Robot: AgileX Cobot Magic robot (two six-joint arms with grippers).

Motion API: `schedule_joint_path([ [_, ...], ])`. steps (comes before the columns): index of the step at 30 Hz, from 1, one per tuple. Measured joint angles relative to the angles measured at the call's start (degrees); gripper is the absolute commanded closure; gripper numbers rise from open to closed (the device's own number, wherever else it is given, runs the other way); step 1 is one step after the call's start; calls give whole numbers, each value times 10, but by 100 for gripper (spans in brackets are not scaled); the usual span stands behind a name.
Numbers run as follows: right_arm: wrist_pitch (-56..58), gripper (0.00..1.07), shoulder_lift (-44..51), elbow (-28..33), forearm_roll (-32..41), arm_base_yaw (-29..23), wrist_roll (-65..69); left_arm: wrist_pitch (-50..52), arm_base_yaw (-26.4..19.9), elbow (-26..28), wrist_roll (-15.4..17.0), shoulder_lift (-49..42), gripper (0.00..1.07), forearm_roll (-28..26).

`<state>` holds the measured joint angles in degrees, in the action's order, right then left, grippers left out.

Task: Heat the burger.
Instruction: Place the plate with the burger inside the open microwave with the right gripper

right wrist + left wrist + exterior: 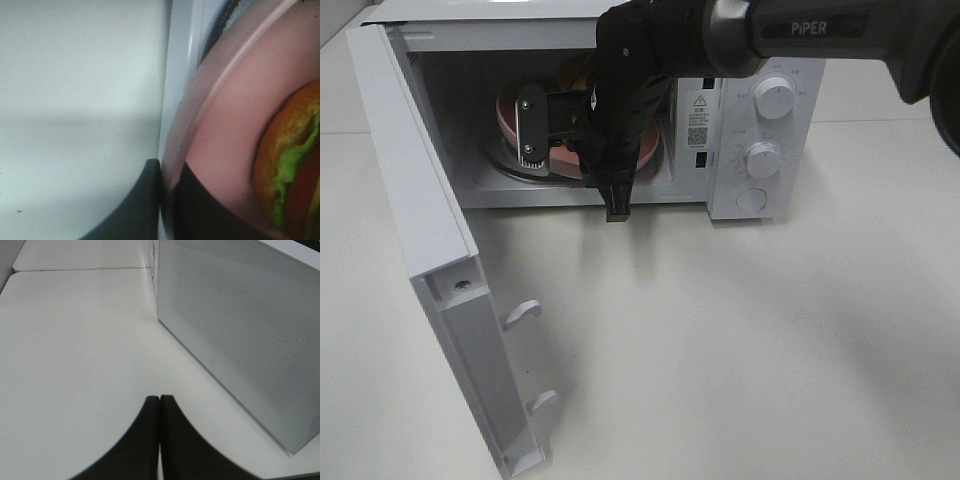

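So the right gripper [166, 192] is clamped shut on the rim of the pink plate [225, 120]. In the wrist view the rim runs right between the two dark fingers. The burger [295, 160] sits on that plate, further in from the rim than the fingertips, with bun, lettuce and a bit of red showing. It's round and so is the plate, so there's no long axis to line up. From overhead, the plate is inside the open microwave [760, 110] at 12 o'clock on the table [740, 340], resting on what looks like the glass turntable [510, 163], and the arm hides most of the burger. My guess is the plate is about where it needs to be. That would make the next step letting go and backing straight out toward 6 o'clock, and the cavity is tight around the wrist. The door [410, 200] hangs wide open, swung out toward 8 o'clock, so it has to close before anyone touches the knobs [775, 100] at 1 o'clock. The left gripper [160, 435] is empty with its fingers pressed together. It hovers over bare white tabletop just beside a perforated white panel [240, 325], door face or side wall, can't tell which. It's probably the nearer one for the door.
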<state>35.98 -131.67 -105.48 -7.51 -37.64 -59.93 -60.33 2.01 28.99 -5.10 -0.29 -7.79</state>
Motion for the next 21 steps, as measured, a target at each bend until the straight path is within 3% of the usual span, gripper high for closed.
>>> schedule_joint_path([
  [9, -1, 107, -6, -5, -1, 1, 23, 0, 0, 0, 0, 0, 106, 0],
  [14, -1, 100, -6, -5, -1, 1, 36, 0, 0, 0, 0, 0, 106, 0],
  [17, -6, 92, -6, -5, 3, 1, 52, 0, 0, 0, 0, 0, 106, 0],
  [21, 1, 74, -6, -6, 19, 1, 107, 0, 0, 0, 0, 0, 106, 0],
])
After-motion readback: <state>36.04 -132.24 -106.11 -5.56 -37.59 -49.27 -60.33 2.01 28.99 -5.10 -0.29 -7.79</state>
